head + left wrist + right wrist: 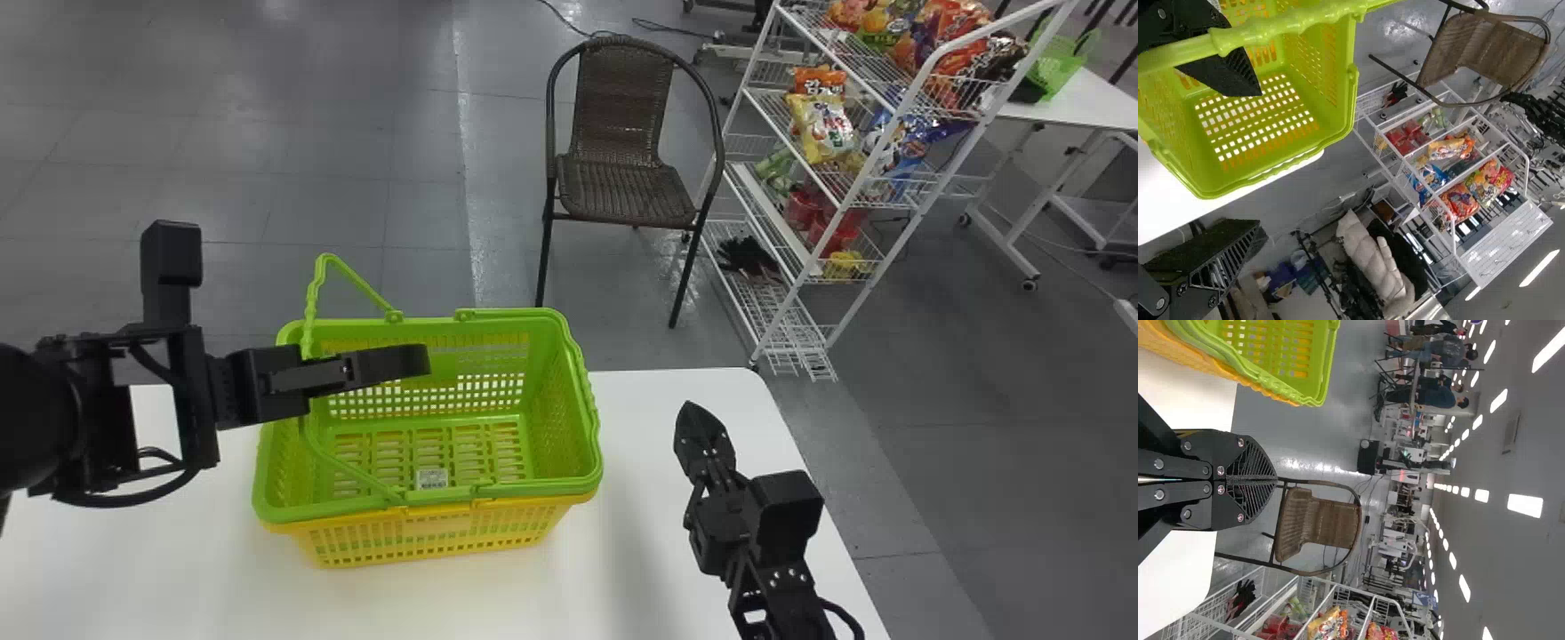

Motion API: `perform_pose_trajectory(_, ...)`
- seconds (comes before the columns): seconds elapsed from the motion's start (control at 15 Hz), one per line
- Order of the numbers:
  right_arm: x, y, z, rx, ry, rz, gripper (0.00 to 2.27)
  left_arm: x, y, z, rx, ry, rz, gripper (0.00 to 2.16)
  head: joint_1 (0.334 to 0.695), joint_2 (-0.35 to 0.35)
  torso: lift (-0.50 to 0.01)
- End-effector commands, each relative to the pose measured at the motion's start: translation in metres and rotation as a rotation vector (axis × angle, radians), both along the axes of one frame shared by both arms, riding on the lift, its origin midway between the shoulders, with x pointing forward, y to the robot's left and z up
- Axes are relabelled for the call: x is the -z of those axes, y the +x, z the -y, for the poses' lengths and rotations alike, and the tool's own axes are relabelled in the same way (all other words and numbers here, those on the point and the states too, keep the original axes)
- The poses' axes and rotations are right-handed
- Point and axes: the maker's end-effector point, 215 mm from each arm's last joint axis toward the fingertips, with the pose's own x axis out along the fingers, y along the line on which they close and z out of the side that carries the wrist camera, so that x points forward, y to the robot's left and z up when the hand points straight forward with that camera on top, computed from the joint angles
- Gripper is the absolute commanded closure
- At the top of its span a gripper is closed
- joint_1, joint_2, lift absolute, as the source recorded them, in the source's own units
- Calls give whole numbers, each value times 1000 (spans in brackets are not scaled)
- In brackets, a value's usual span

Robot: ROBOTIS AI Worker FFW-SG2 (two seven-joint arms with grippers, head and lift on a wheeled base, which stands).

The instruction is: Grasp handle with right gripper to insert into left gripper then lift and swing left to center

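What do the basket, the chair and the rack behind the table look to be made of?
Basket: likely molded plastic, glossy, with slotted walls and an even bright color. Chair: woven brown strands, perhaps synthetic rattan, on a dark, smooth tubular frame that looks like metal. Rack: thin white bars and wire shelves, probably coated metal.

A wicker chair (pixel 627 191) stands beside a wire snack rack (pixel 805 267).
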Motion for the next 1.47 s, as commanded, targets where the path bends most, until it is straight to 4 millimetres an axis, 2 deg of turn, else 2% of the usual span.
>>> perform_pose_trajectory(0.0,11,12,-9,-35,-63,-31,2246,0,-1,2,3,-3,-1,134,695,-223,0)
perform_pose_trajectory(0.27,31,23,-28,-87,-126,-66,2246,3,-4,1,4,-6,-7,134,695,-206,0)
perform_pose_trajectory(0.47,41,33,-33,-99,-154,-82,2246,6,-9,1,8,-9,-18,134,695,-190,0)
perform_pose_trajectory(1.0,53,56,-44,-120,-192,-111,2246,3,-11,2,13,-13,-14,134,695,-173,0)
perform_pose_trajectory(1.4,57,64,-54,-138,-202,-116,2243,2,-11,2,13,-11,-11,134,695,-161,0)
